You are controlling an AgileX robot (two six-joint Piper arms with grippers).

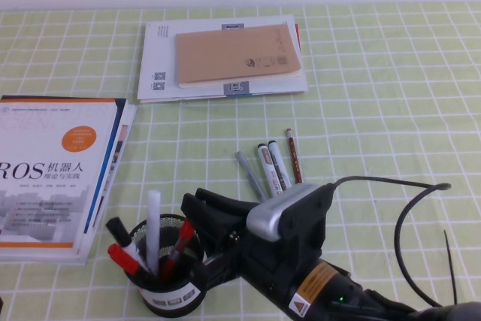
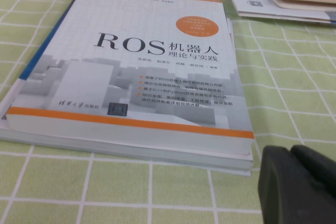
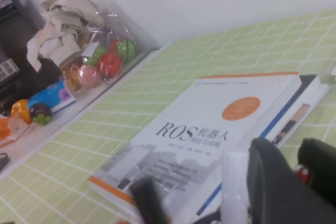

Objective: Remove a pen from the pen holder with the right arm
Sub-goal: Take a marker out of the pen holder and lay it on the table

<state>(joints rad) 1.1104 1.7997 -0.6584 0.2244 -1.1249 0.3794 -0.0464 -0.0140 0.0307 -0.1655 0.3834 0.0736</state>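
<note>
Over the black pen holder (image 1: 174, 300), the right gripper (image 1: 192, 202) pinched one red pen (image 1: 180, 242) among several; the left gripper (image 2: 296, 182) sat closed beside the ROS book (image 2: 157, 77).

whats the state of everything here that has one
pen holder, upright, pens standing inside
red pen, in the pen holder, gripped
right pincer, at the pen holder, shut on the red pen
ROS book, closed, flat
left pincer, shut, near the ROS book
brown notebook, closed, on white booklets
loose pens, lying flat
</note>
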